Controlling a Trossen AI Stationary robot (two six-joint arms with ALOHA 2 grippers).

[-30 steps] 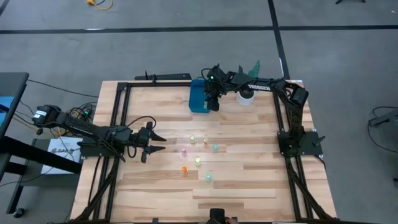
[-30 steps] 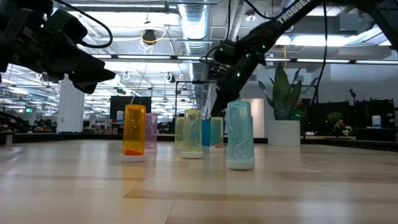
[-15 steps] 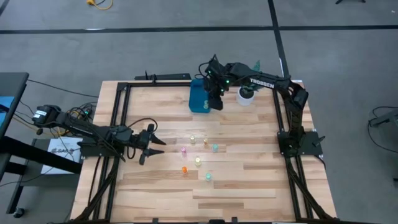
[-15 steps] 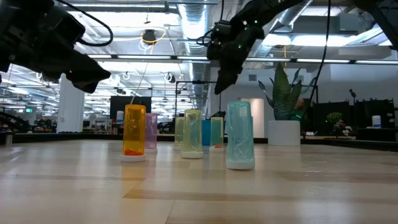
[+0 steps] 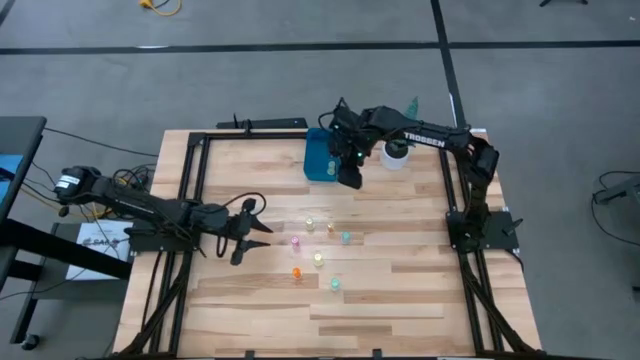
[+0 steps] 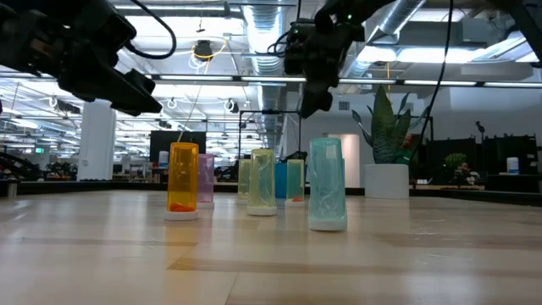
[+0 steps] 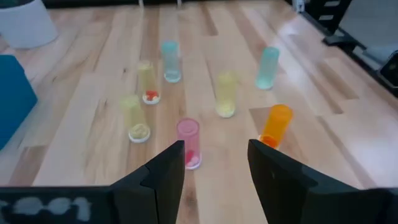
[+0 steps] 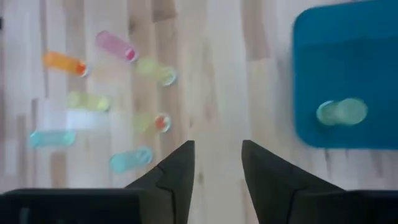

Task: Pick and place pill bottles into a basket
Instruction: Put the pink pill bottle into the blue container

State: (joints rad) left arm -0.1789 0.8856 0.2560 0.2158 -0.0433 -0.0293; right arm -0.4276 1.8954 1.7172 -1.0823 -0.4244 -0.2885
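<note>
The blue basket (image 5: pixel 320 155) sits at the table's far edge beside the white plant pot (image 5: pixel 395 155) — one pale green bottle (image 8: pixel 341 112) lies on its side inside. The right gripper (image 5: pixel 350 178) hangs just off the basket's near corner, fingers apart, holding nothing. Seven pill bottles (image 5: pixel 318 259) stand upright mid-table, well apart from it. The left gripper (image 5: pixel 258 232) hovers just beside the cluster, jaws open and empty — the pink bottle (image 7: pixel 188 144) nearest, the orange bottle (image 7: pixel 275 124) close by.
</note>
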